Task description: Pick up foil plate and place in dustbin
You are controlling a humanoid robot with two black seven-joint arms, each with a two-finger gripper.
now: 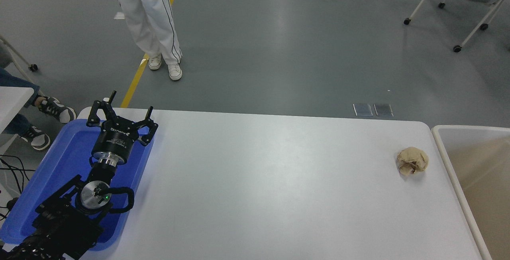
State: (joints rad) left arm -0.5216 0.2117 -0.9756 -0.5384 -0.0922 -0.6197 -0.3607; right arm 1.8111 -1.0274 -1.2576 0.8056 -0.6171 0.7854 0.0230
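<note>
Left gripper [121, 110] splayed open over blue tray [48, 180], paper ball [412, 161] near table [259, 180] edge beside dustbin [450, 164]

You see only 1 arm: the left arm [71, 208] comes in from the lower left corner and reaches up and away from the camera. Its silver wrist joint [95, 193] shows a small green light. Beyond it sits a black cylindrical wrist section, then the left gripper [121, 112], which points toward the far side. Its 2 black fingers [104, 108] stand spread wide, with nothing between them. Your right arm and gripper are out of view.
</note>
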